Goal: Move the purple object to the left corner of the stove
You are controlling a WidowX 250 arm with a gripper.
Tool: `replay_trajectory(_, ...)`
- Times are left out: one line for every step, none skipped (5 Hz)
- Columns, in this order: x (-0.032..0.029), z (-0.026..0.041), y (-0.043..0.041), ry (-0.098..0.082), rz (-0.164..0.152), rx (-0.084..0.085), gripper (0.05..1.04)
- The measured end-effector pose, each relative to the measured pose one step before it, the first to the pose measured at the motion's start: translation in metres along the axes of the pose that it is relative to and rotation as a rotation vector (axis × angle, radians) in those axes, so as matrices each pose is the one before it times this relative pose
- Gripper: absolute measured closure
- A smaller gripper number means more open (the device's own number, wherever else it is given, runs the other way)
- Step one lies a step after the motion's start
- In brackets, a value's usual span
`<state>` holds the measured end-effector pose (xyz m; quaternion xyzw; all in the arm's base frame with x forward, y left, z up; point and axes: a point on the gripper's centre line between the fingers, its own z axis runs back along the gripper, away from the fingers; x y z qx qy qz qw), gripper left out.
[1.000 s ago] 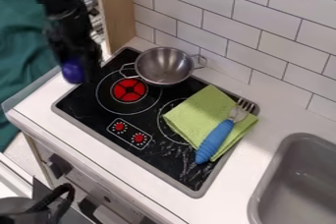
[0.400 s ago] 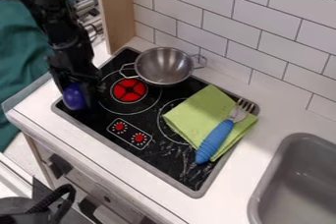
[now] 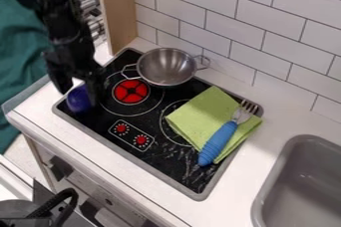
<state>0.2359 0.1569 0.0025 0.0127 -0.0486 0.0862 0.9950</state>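
Object (image 3: 79, 101), purple, rounded, glossy: at the left corner of the stove (image 3: 160, 160). Gripper (image 3: 82, 95): spread wide about its upper part. Handling, judged: light, fairly firm, inclined to slip or roll; best held across the middle, lightly.

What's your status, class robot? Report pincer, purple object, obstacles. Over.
Black two-finger pincer open around rounded purple object. Object at left corner of black, grey-rimmed stove. Nothing blocking; silver metal pot stands clear.

Shiny metal pot (image 3: 166, 66), soft cloth towel (image 3: 206, 116), glossy black stovetop (image 3: 174, 164)
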Motion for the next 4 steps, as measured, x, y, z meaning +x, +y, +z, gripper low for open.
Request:
replay_trajectory(0.00502, 0.04008, -0.00699, -0.0506, -0.0314, 0.0461, 0.075)
replay_trajectory(0.00355, 0.02918, -0.01073, -0.0215, 0.0045, 0.0226, 0.075)
replay_trajectory(0.00415, 0.00612, -0.01105, -0.0053, -0.0155, -0.0127, 0.075)
replay_trajectory(0.00696, 0.00127, -0.01016, -0.0111, -0.0196, -0.0124, 0.075)
